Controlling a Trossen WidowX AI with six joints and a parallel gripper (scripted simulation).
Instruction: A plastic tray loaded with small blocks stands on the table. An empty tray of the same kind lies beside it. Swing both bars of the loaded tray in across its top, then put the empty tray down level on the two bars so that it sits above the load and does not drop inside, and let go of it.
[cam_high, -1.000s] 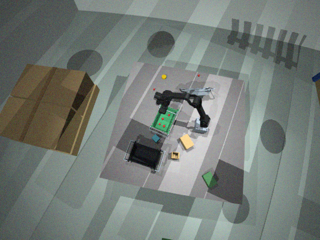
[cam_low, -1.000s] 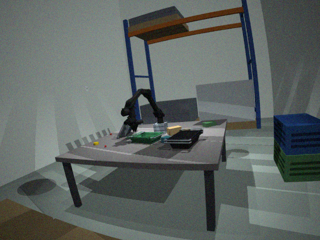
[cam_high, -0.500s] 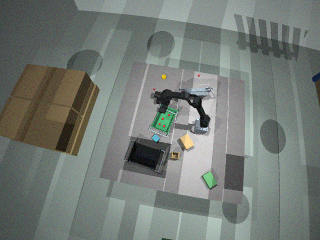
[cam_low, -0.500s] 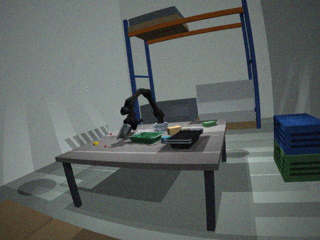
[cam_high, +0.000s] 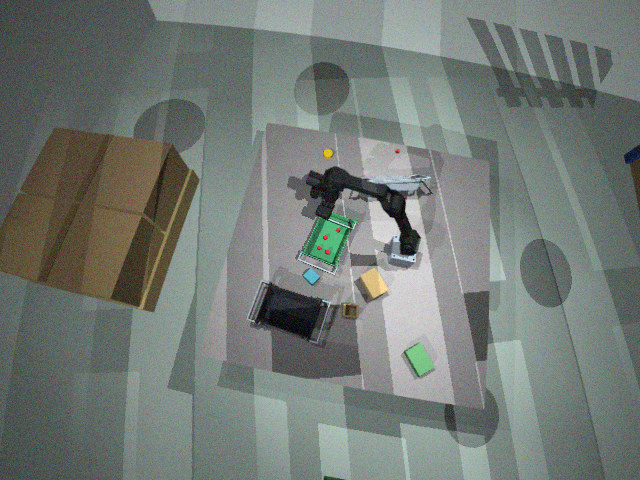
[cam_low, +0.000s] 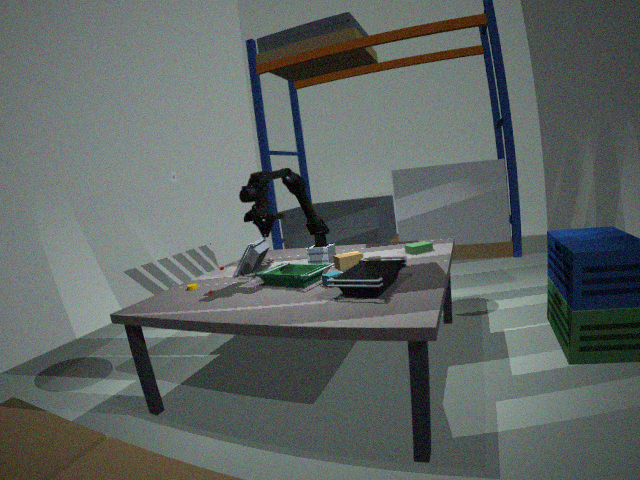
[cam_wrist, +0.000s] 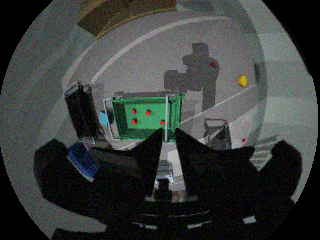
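Observation:
The loaded green tray (cam_high: 310, 242) (cam_low: 292, 273) (cam_wrist: 123, 103) holds several red blocks (cam_high: 325, 237) and stands mid-table. In the wrist view one wire bar (cam_wrist: 164, 110) shows as a pale line across the tray's top near the end closest to me. The other bar (cam_high: 316, 264) (cam_wrist: 108, 120) sticks out over the far end. The empty black tray (cam_high: 289, 310) (cam_low: 367, 276) (cam_wrist: 82, 110) lies beside it, apart from it. My gripper (cam_high: 325, 210) (cam_low: 263, 230) (cam_wrist: 168, 131) hangs above the green tray's end, fingers nearly together and empty.
A cyan block (cam_high: 311, 276) lies between the trays. A tan block (cam_high: 373, 283), a small brown box (cam_high: 350, 311) and a green block (cam_high: 418, 359) lie to the right. A tilted grey rack (cam_high: 403, 180) (cam_low: 251, 258) and a yellow disc (cam_high: 327, 152) stand behind, and the arm's base (cam_high: 403, 253) stands to the right of the green tray.

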